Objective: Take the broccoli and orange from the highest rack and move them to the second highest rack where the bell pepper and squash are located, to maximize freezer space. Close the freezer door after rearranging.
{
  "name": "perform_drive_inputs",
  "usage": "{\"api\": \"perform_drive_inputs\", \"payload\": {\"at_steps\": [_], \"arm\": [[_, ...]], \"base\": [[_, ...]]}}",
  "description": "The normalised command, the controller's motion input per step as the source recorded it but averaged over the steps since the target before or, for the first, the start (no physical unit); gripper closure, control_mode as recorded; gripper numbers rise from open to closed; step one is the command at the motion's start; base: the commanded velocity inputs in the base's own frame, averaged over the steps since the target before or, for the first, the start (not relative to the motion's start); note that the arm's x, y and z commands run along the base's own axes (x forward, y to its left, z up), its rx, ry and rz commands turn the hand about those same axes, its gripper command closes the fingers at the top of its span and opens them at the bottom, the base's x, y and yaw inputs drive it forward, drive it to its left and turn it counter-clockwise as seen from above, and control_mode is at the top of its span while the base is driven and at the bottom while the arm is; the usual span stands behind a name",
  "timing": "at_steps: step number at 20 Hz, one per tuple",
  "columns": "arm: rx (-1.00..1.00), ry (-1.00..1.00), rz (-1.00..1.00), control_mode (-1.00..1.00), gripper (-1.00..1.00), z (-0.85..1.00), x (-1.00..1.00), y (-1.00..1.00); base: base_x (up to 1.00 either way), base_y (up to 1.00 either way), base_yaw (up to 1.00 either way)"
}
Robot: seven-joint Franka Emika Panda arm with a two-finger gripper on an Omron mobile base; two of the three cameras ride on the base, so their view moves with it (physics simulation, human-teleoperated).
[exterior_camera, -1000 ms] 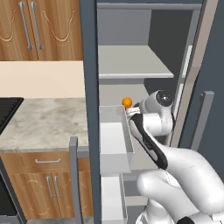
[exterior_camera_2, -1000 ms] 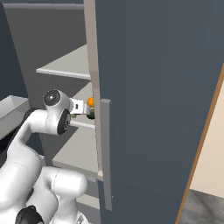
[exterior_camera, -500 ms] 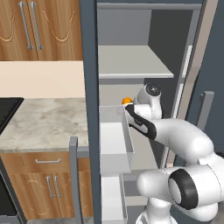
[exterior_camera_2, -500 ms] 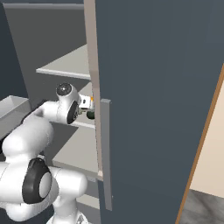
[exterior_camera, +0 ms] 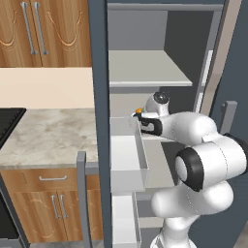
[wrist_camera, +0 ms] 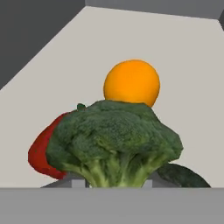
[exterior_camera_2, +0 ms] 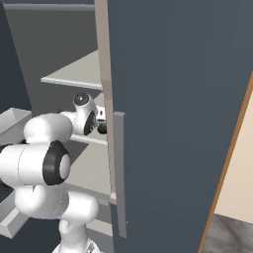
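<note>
In the hand view the broccoli (wrist_camera: 114, 142) is very close, its stalk between my fingertips (wrist_camera: 72, 182), so my gripper (wrist_camera: 111, 183) is shut on it. Right behind it, the orange (wrist_camera: 131, 83) rests on the second highest rack (wrist_camera: 188, 70). The red bell pepper (wrist_camera: 41, 151) lies left of the broccoli and the dark green squash (wrist_camera: 181, 175) lower right. From the left base view my gripper (exterior_camera: 138, 117) is inside the freezer (exterior_camera: 99, 58) under the highest rack (exterior_camera: 145, 72), with a sliver of the orange (exterior_camera: 138, 110) above the hand. The gripper (exterior_camera_2: 101, 123) also reaches in over the second highest rack (exterior_camera_2: 91, 141).
The freezer door (exterior_camera_2: 173, 113) stands open on the left, with its grey bar handle (exterior_camera_2: 119, 173) in front of the wooden cupboards. A white bin (exterior_camera: 127, 155) is fixed to the inside of the door below the hand. Wooden cupboards (exterior_camera: 43, 34) and a marble counter (exterior_camera: 48, 135) lie to the left.
The hand has pushed deeper and leftward into the second highest rack, now covering most of the orange in the left base view. The elbow has swung up and out to the right.
</note>
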Motion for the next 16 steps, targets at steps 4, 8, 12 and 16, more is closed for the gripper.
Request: {"api": "perform_drive_inputs", "payload": {"at_steps": [4,8,12,16], "arm": [[0.00,-0.05,0.00,-1.00,1.00,-0.32,0.47,0.00],[0.01,-0.03,0.00,-1.00,-1.00,-0.17,0.30,0.00],[0.00,-0.01,0.00,-1.00,-1.00,-0.16,0.07,-0.01],[0.02,-0.09,0.00,-1.00,-1.00,-0.01,-0.13,0.00]], "base": [[0.00,0.00,0.00],[0.00,0.00,0.00],[0.00,0.00,0.00],[0.00,0.00,0.00]]}}
